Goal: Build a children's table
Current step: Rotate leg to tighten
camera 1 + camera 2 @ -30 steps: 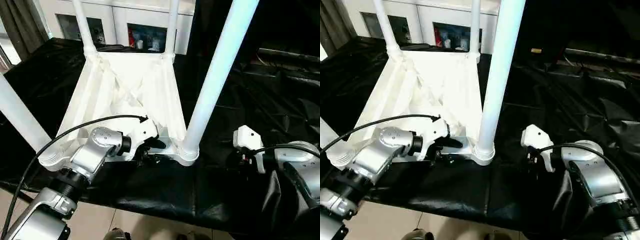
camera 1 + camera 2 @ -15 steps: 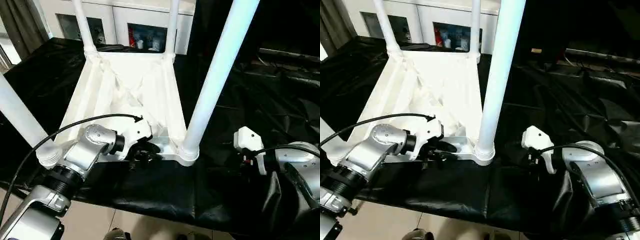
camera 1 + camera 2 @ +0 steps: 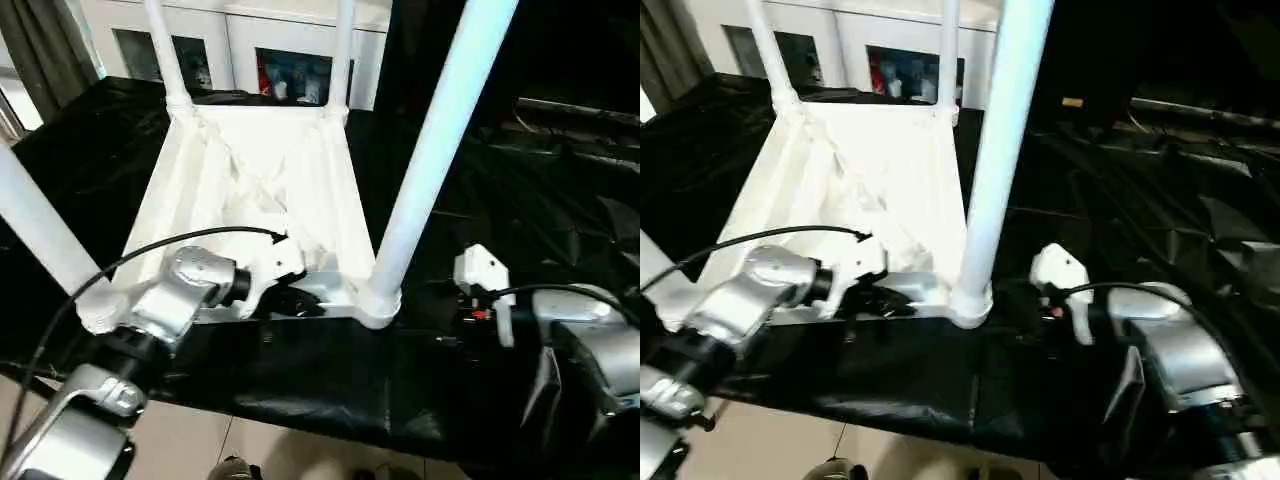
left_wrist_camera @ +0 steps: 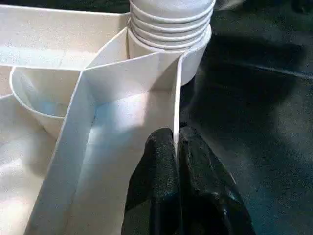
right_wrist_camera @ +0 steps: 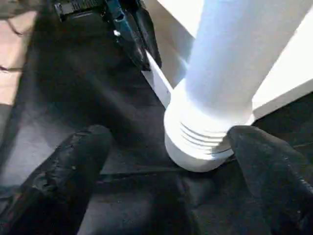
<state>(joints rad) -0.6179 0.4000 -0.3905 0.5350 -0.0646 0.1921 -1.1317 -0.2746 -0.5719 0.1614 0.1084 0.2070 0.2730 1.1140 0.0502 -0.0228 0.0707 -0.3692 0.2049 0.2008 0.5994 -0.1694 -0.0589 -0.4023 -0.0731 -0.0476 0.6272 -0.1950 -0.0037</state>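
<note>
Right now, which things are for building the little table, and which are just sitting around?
For the job: upside-down white table top; near leg standing in its corner socket; left gripper; right gripper.

Just around: black sheet; white cabinet behind.

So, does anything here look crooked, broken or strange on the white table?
Nothing stands out. The table lies upside down on the black sheet with all four legs standing in the corner sockets. The left claw is shut on the near rim, and the right claw is open short of the near right leg.
</note>
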